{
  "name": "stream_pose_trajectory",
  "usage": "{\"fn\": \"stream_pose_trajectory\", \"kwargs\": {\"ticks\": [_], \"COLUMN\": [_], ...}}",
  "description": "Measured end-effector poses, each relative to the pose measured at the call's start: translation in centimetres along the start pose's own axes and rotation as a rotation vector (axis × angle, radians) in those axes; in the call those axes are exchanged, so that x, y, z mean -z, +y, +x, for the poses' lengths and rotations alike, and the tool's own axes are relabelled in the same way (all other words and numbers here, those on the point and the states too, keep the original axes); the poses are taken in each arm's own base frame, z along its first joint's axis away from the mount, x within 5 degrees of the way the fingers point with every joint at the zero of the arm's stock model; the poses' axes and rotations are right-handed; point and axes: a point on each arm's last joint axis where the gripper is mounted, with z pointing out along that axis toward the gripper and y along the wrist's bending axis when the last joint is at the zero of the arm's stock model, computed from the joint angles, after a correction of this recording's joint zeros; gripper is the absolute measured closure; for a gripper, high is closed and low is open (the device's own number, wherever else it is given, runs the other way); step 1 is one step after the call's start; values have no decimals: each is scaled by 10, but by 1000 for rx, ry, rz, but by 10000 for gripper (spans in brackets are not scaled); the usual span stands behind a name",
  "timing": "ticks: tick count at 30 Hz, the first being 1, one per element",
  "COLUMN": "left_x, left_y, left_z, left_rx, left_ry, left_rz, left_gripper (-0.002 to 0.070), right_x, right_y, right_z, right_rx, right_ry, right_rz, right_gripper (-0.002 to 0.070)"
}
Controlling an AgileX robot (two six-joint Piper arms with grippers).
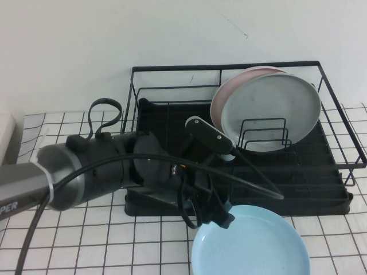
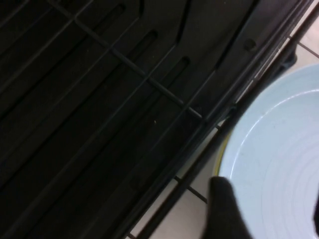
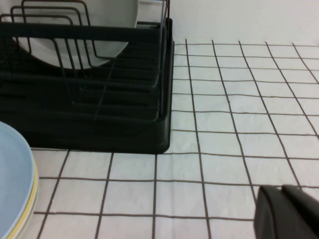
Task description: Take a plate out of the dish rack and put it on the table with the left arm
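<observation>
The light blue plate lies flat on the table just in front of the dish rack, on top of a yellow plate whose edge shows in the right wrist view. My left gripper hangs over the blue plate's far-left rim, open, with the plate under its spread fingers. My right gripper is shut and empty, low over the table, right of the rack; it is out of the high view.
A dull grey plate and a pink plate behind it stand upright in the rack's right half. The rack's left half holds nothing. A whitish object sits at the far left edge.
</observation>
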Motion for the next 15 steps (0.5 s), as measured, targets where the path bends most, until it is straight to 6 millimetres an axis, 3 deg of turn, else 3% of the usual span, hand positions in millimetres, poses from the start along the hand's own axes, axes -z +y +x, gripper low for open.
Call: {"fn": "stream_pose_trajectory", "kwargs": {"ticks": [2,4,7,10,12,15], "left_x": [0,0,8,28,50,87], "left_y": [0,0,-1,-5,-10,-18], "left_z": [0,0,-3,-8,-14,-23], "left_rx": [0,4,7,-30,-43,-63], "left_ry": [0,1,-19,-54,-104,-204], "left_rz": [0,-2,-9,-19,-24,-36], "left_gripper": [261,253,382,575,633,662], "right_x": [0,0,0,0,0,0], "right_y": [0,0,0,0,0,0], "right_z": [0,0,0,0,0,0], "right_rx": [0,0,0,0,0,0], "right_ry": [0,0,0,0,0,0], "right_rz": [0,0,0,0,0,0], "right_gripper": [680,680,680,680,680,680]}}
